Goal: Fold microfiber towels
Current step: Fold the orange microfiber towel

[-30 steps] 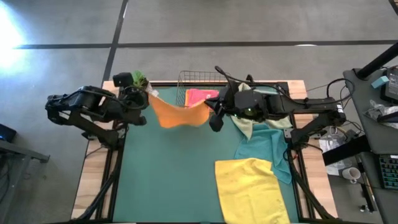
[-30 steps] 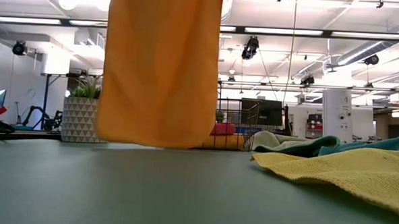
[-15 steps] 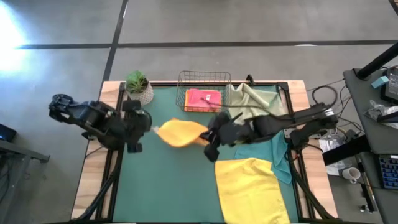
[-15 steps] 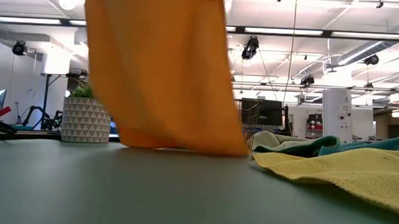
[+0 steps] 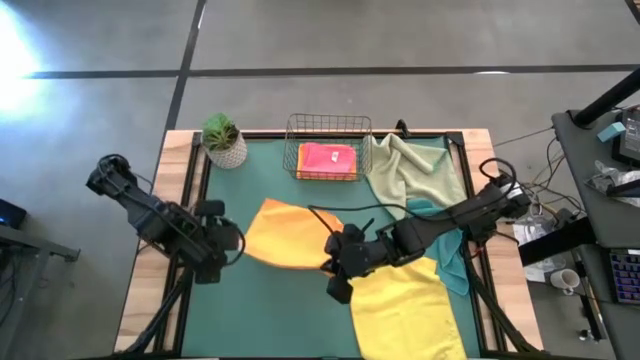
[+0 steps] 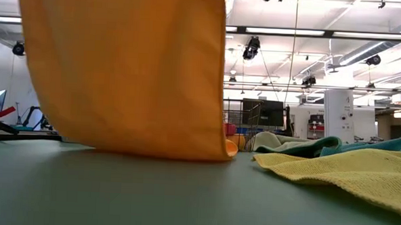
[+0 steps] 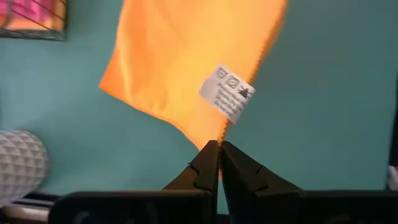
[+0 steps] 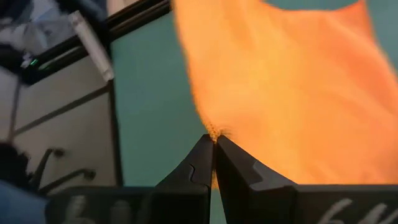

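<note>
An orange towel [image 5: 285, 232] hangs spread between my two grippers over the middle of the green mat [image 5: 260, 310]. In the low view the orange towel [image 6: 128, 68] hangs as a wide sheet, and its lower edge [image 6: 151, 153] is down at the mat. My left gripper [image 5: 230, 243] is shut on one upper corner. My right gripper [image 5: 334, 262] is shut on the other. A white label [image 7: 228, 102] sits near the left corner. My left gripper pinches the towel's corner [image 7: 217, 138] beside the white label between its two fingertips. The cloth runs away from the fingers toward the mat's far side. My right gripper pinches the opposite corner [image 8: 212, 132] between its two fingertips. The top edge between the grippers is held up.
A wire basket [image 5: 328, 128] with a folded pink towel [image 5: 330, 160] stands at the far edge, with a potted plant [image 5: 223, 138] to its left. A sage green towel [image 5: 405, 165], a teal towel [image 5: 452, 255] and a yellow towel [image 5: 400, 305] lie on the right half.
Both grippers have gone toward the table's near edge and down with the orange towel. The towel, which hung clear in front of the basket, now trails back from the grippers with its lower edge at the mat.
</note>
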Motion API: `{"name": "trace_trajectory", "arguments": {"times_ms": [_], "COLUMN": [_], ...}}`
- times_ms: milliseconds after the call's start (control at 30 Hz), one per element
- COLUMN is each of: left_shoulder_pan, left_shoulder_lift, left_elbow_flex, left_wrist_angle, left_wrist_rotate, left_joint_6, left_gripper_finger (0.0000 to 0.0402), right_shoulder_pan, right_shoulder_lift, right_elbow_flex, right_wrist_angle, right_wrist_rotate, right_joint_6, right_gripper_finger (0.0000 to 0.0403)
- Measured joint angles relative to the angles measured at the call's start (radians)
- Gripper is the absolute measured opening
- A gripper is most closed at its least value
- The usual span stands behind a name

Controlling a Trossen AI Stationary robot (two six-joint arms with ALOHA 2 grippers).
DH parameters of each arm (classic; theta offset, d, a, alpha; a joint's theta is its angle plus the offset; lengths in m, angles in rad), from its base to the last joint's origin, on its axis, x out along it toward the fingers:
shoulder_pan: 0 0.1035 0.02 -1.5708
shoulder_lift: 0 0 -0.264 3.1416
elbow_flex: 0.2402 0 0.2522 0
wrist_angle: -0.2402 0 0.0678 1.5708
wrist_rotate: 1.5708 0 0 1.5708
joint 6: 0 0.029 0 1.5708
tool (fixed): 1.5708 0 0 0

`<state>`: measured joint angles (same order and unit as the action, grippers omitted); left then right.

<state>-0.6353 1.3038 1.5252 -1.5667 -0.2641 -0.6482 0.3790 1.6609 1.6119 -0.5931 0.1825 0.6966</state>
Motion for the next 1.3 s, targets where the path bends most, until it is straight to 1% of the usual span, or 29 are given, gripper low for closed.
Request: {"name": "trace_trajectory", "arguments": {"times_ms": [167, 300, 333, 433, 533, 633, 733, 800, 867, 967, 1133, 1300], "left_shoulder_pan": [-0.022, -0.023, -0.022, -0.022, -0.021, -0.021, -0.019, -0.016, -0.009, 0.013, 0.064, 0.124], "left_shoulder_lift": [0.034, 0.064, 0.073, 0.101, 0.13, 0.156, 0.177, 0.19, 0.194, 0.189, 0.187, 0.187], "left_elbow_flex": [0.001, 0.001, 0.001, 0.001, -0.007, -0.027, -0.073, -0.112, -0.157, -0.216, -0.286, -0.348], "left_wrist_angle": [0.084, 0.112, 0.116, 0.117, 0.114, 0.11, 0.116, 0.117, 0.117, 0.116, 0.113, 0.118], "left_wrist_rotate": [0.092, 0.191, 0.207, 0.208, 0.162, 0.103, 0.087, 0.06, 0.009, -0.064, -0.132, -0.182], "left_joint_6": [-0.001, -0.001, -0.001, 0.007, 0.009, 0.007, -0.001, -0.009, -0.026, -0.052, -0.053, -0.045], "left_gripper_finger": [0.0, 0.0, 0.0, 0.0, 0.0, 0.0, 0.0, 0.0, 0.0, 0.0, 0.0, 0.0], "right_shoulder_pan": [0.016, 0.016, 0.016, 0.016, 0.006, -0.006, -0.023, -0.036, -0.045, -0.064, -0.092, -0.128], "right_shoulder_lift": [-0.01, -0.007, -0.004, 0.005, 0.011, 0.011, 0.011, 0.011, 0.011, 0.011, 0.011, 0.019], "right_elbow_flex": [0.0, 0.0, 0.0, 0.0, 0.0, 0.0, -0.012, -0.026, -0.047, -0.092, -0.174, -0.241], "right_wrist_angle": [-0.043, -0.054, -0.058, -0.109, -0.15, -0.205, -0.255, -0.257, -0.238, -0.195, -0.092, -0.017], "right_wrist_rotate": [-0.11, -0.235, -0.247, -0.231, -0.216, -0.148, -0.082, -0.073, -0.066, -0.058, -0.039, 0.005], "right_joint_6": [0.002, 0.002, 0.001, -0.004, -0.061, -0.114, -0.133, -0.153, -0.189, -0.198, -0.2, -0.211], "right_gripper_finger": [0.0008, 0.0008, 0.0008, 0.0008, 0.0008, 0.0008, 0.0008, 0.0008, 0.0008, 0.0008, 0.0008, 0.0008]}}
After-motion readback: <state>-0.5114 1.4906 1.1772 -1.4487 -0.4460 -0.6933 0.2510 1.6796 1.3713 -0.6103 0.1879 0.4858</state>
